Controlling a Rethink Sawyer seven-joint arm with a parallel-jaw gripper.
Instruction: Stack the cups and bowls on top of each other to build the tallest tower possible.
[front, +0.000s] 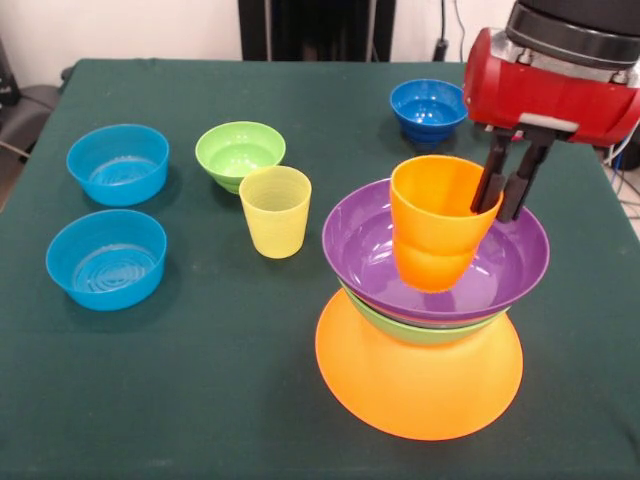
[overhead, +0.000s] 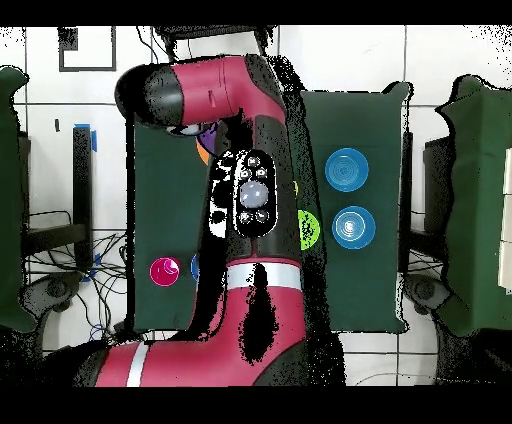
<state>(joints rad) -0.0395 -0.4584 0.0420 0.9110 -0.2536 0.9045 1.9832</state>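
Note:
The tower stands at the front right: a huge orange bowl (front: 420, 385) upside down as the base, a large green bowl (front: 420, 328) on it, and a large purple bowl (front: 500, 262) on top. An orange cup (front: 432, 222) hangs from my gripper over the purple bowl. My gripper (front: 507, 190) comes down from the upper right, and its two black fingers (front: 490, 178) are pinched on the cup's right rim. In the overhead view my arm (overhead: 250, 200) hides the tower and gripper.
A yellow cup (front: 275, 210) stands left of the tower, with a small green bowl (front: 240, 153) behind it. Two light blue bowls (front: 118, 163) (front: 106, 258) sit at the left. A small dark blue bowl (front: 428, 108) sits behind the tower. A pink cup (overhead: 165, 270) shows only overhead.

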